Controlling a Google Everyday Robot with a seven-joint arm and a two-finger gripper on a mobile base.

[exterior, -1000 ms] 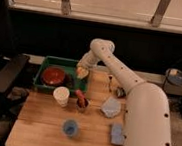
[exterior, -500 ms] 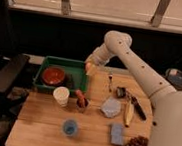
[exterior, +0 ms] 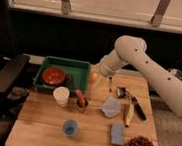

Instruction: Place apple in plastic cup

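Note:
The apple (exterior: 93,78), small and yellow-orange, hangs above the table just right of the green tray, and my gripper (exterior: 96,76) is shut on it. My white arm (exterior: 137,56) reaches in from the right and bends down to it. The plastic cup (exterior: 69,127), short and translucent blue, stands upright on the wooden table (exterior: 36,131) near the front. It lies well below and a little left of the apple. The cup looks empty.
A green tray (exterior: 83,65) holds a red bowl (exterior: 53,75). A white cup (exterior: 61,95) and a dark cup with an orange thing (exterior: 82,102) stand between apple and blue cup. A grey pouch (exterior: 111,108), a banana (exterior: 128,114), a blue sponge (exterior: 117,134) and a brown cluster (exterior: 136,145) lie right.
My gripper has carried the apple from over the tray's right edge further right and up. The arm's bulk has swung out of the foreground to the right.

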